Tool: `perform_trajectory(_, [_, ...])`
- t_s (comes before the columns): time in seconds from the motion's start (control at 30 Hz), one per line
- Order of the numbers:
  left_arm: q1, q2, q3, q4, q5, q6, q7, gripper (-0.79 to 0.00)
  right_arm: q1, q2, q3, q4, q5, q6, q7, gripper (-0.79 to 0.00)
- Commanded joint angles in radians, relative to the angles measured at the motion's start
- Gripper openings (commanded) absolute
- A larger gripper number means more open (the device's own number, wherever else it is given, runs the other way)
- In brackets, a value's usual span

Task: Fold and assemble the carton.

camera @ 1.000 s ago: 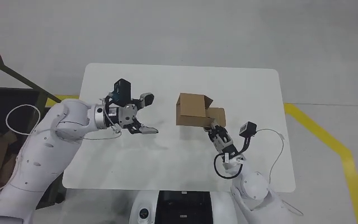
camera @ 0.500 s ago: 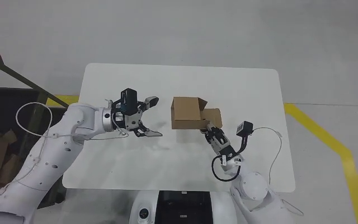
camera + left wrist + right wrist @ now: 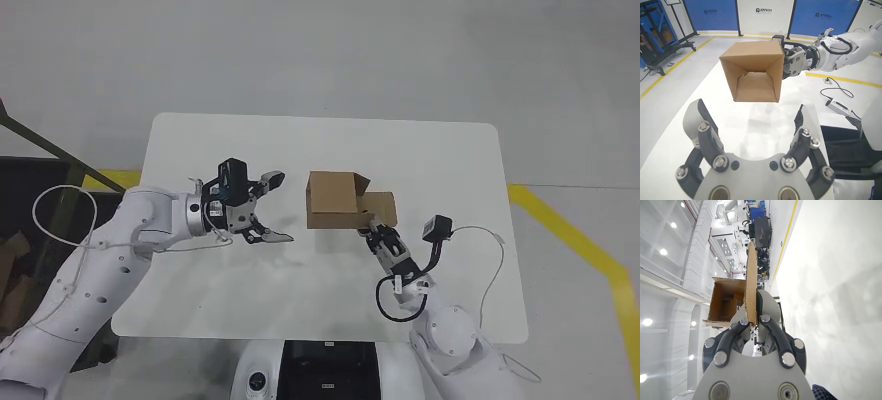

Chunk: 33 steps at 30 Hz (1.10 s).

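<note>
A brown carton (image 3: pixel 335 202) hangs above the middle of the white table (image 3: pixel 430 160), its open end turned toward the left arm. In the left wrist view the carton (image 3: pixel 751 71) shows its hollow inside with flaps folded at the far end. My right gripper (image 3: pixel 373 232) is shut on one side flap (image 3: pixel 751 283) of the carton (image 3: pixel 725 300). My left gripper (image 3: pixel 268 208) stands open a short way to the left of the carton, level with it, nothing between its fingers (image 3: pixel 702 117).
A black cable (image 3: pixel 488 262) with a small adapter lies on the floor off the table's right side. A yellow floor line (image 3: pixel 575 235) runs past the table's right edge. Dark racks stand beyond the left edge.
Over the second the carton was carried slightly left and turned square to the left gripper. The left gripper moved right toward it. Almost nothing moved in the last half second.
</note>
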State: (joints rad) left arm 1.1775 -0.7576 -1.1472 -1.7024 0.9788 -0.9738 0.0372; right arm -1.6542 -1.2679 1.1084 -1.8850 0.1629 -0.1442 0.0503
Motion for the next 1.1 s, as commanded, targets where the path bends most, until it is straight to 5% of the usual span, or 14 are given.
perform_trajectory(0.0, [-0.003,-0.007,0.013,0.006,0.026,0.004,0.033,0.0,0.0,-0.001,-0.004,0.002,-0.014,-0.004,-0.007,-0.785])
perform_trajectory(0.37, [-0.049,-0.048,0.098,0.071,0.123,0.011,0.159,0.0,-0.005,-0.009,-0.026,0.014,-0.061,-0.035,-0.042,-0.785])
perform_trajectory(0.77, [-0.076,-0.074,0.135,0.125,0.112,-0.007,0.165,0.0,-0.008,-0.015,-0.05,0.0,-0.105,-0.044,-0.048,-0.785])
perform_trajectory(1.07, [-0.078,-0.083,0.129,0.133,0.083,-0.02,0.145,-0.099,-0.008,-0.019,-0.058,0.002,-0.138,-0.042,-0.06,-0.785])
